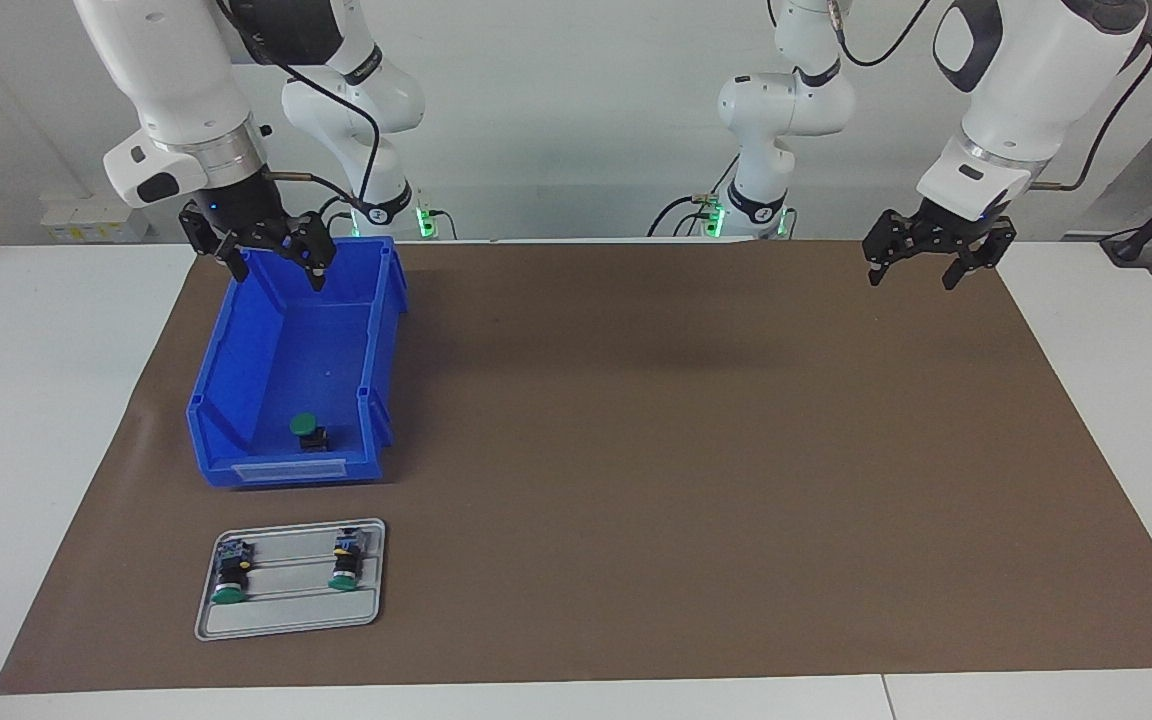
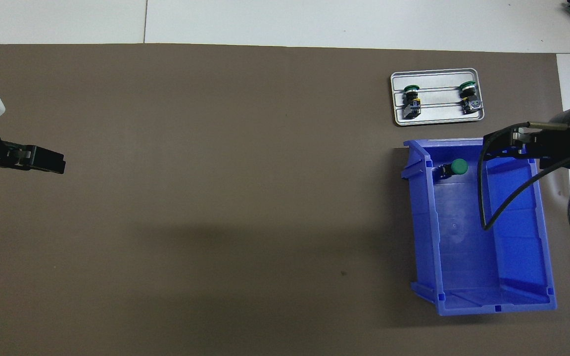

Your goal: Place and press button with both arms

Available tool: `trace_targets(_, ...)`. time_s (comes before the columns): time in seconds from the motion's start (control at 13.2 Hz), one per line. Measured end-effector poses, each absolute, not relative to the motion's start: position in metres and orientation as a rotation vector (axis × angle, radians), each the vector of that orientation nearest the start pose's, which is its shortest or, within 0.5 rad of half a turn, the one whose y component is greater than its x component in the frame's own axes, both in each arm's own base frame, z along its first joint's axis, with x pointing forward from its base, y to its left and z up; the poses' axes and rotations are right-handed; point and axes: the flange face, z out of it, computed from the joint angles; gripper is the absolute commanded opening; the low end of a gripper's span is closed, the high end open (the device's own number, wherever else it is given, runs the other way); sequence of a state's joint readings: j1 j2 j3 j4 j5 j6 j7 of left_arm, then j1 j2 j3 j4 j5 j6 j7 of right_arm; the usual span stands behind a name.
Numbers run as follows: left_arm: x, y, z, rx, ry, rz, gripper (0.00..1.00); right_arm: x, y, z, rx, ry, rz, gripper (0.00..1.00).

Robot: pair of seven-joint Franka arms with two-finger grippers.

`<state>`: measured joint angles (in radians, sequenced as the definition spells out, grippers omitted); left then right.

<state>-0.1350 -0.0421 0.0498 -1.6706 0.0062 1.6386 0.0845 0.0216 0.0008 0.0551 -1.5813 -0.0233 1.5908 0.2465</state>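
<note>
A green-capped button (image 1: 304, 426) (image 2: 457, 166) lies loose on the floor of the blue bin (image 1: 236, 470) (image 2: 423, 222), at the bin's end farther from the robots. My right gripper (image 1: 276, 276) (image 2: 488, 144) hangs above the bin, open and empty, well clear of the button. Two more buttons (image 1: 231, 578) (image 1: 346, 563) lie on the grey tray (image 1: 286, 615) (image 2: 438, 79), caps pointing away from the robots. My left gripper (image 1: 913, 279) (image 2: 60, 164) waits open and empty above the brown mat at the left arm's end of the table.
The tray lies just farther from the robots than the bin, both at the right arm's end. A brown mat (image 1: 686, 450) covers most of the white table. A black cable (image 2: 483, 207) droops from the right wrist over the bin.
</note>
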Motion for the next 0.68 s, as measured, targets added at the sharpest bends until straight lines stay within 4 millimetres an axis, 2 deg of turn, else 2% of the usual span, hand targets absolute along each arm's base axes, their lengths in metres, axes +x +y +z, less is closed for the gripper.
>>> trace_targets(0.68,0.544,-0.045,0.606,-3.126,0.267,-0.016,1.00,0.549,0.040,0.609,-3.157,0.269,0.025,1.00)
